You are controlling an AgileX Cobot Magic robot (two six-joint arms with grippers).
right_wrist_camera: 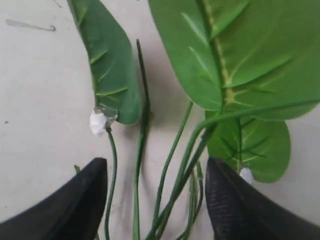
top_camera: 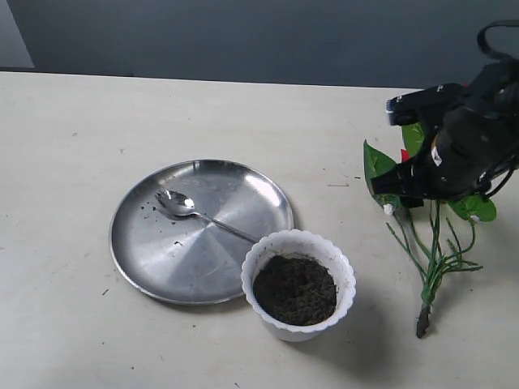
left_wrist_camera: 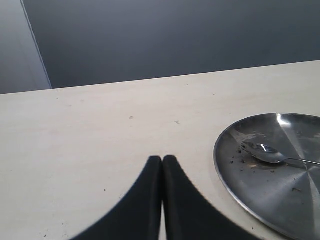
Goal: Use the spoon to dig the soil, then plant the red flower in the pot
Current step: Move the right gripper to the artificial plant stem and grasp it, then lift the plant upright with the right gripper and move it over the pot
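The spoon (top_camera: 182, 204) lies on the round steel plate (top_camera: 162, 259), its bowl toward the far left; it also shows in the left wrist view as the spoon (left_wrist_camera: 265, 153). The white pot (top_camera: 298, 238) stands at the plate's near right edge, filled with dark soil (top_camera: 295, 289). The red flower (top_camera: 434, 251) lies on the table at the right, blooms mostly hidden under the right arm. My right gripper (right_wrist_camera: 156, 161) is open above the table, with the flower's green stems (right_wrist_camera: 172, 165) below its fingers. My left gripper (left_wrist_camera: 162, 158) is shut on nothing, over bare table beside the plate (left_wrist_camera: 250, 190).
Soil crumbs dot the plate near the spoon. Broad green leaves (right_wrist_camera: 235, 55) spread beyond the right gripper's fingers. A dark wall runs behind the table's far edge.
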